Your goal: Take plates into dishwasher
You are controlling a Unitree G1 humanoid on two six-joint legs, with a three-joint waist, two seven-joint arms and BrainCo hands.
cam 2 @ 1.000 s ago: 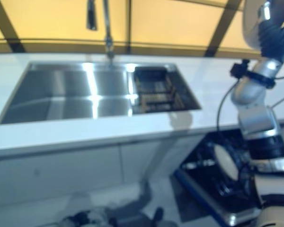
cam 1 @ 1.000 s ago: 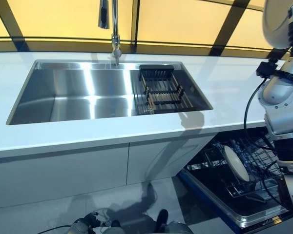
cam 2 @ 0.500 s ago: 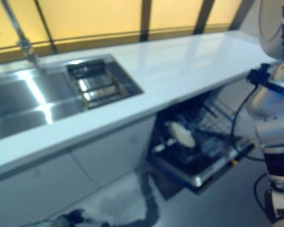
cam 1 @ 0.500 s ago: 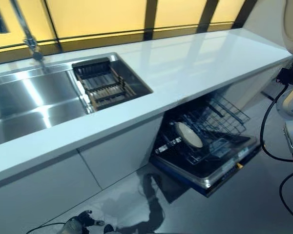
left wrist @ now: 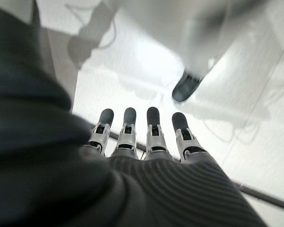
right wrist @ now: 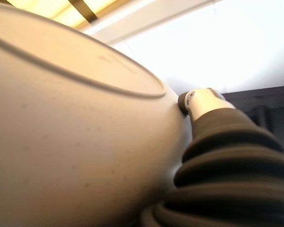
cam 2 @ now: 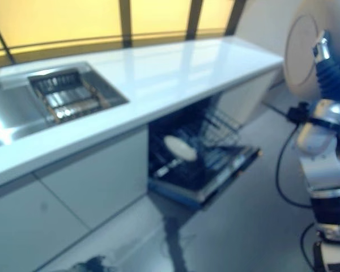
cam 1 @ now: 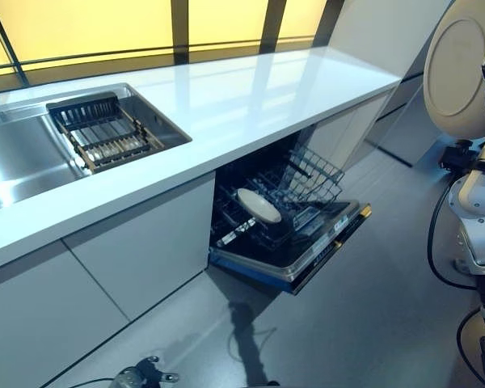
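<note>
The right arm [cam 1: 478,212] is built of rounded silver-grey shells, stacked in segments with darker bands at the joints between them. Its wrist wears a dark ribbed cover [right wrist: 227,179], folded in thick rings, from which the right robot hand [right wrist: 201,100] shows one pale silver digit with a dark tip. The left robot hand [left wrist: 154,142] has the same ribbed cover and a row of silver fingers [left wrist: 127,135] capped with rounded dark-grey tips.

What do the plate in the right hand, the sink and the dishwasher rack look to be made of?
Plate in the right hand: probably glazed ceramic or stoneware, cream with fine specks and a foot ring underneath. Sink: stainless steel, brushed, with streaked reflections. Dishwasher rack: thin dark wire grid, likely coated metal; the coating cannot be confirmed.
</note>
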